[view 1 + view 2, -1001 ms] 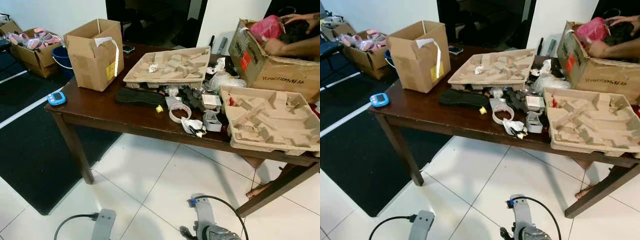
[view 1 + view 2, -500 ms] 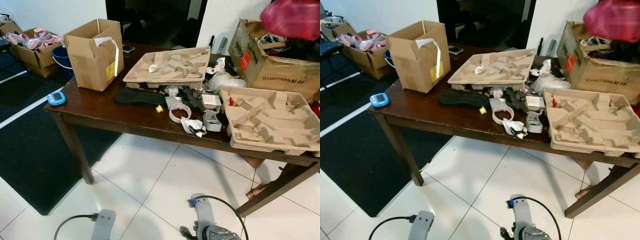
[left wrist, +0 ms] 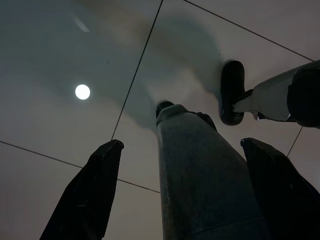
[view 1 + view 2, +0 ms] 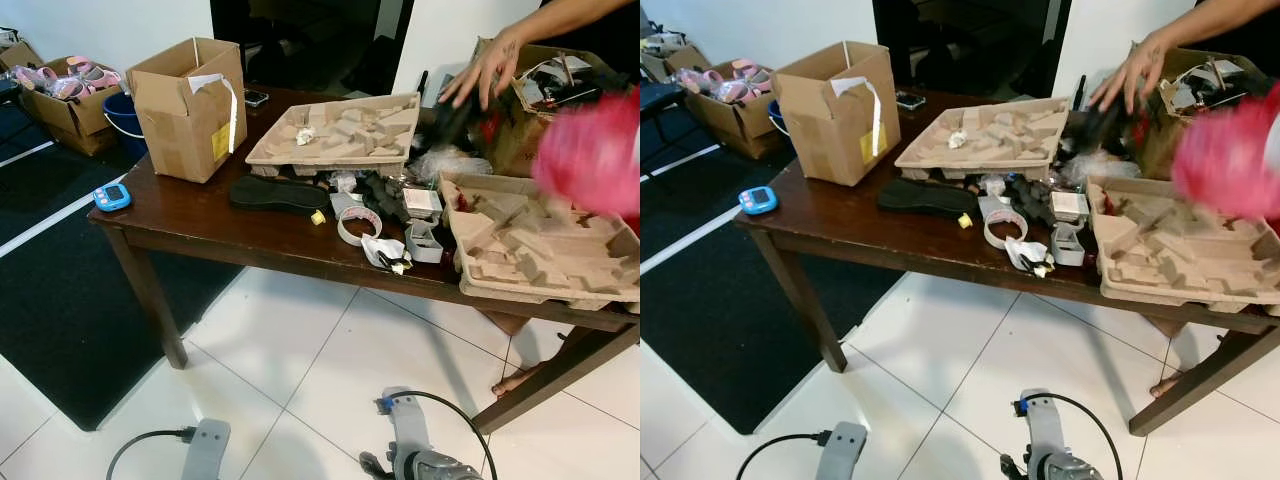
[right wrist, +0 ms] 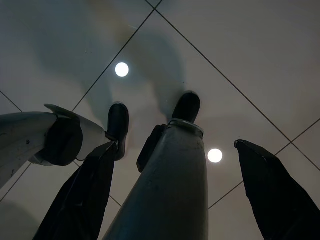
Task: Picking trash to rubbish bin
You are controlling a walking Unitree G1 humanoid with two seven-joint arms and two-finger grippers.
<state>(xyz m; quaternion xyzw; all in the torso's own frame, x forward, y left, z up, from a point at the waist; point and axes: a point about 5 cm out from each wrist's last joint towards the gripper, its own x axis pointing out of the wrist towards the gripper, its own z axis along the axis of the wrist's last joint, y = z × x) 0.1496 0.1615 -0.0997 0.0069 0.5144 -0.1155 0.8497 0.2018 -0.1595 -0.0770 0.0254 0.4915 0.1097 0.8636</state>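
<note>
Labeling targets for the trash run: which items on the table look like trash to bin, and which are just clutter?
Likely trash:
crumpled wrapper
tape roll
clear plastic bag
paper scrap

Just lying about:
open cardboard box
molded pulp tray
blue timer
black insole
person's hand

Both claws hang idle, open, over the floor: left claw, right claw.

The two head cameras look forward and down from standing height at the table (image 4: 200,225), which stands a short way off across white floor tiles (image 4: 330,370). Both views share the whole tabletop; the right eye view is shifted slightly sideways. Each wrist camera points straight down along its hand at the floor tiles, close up.
</note>
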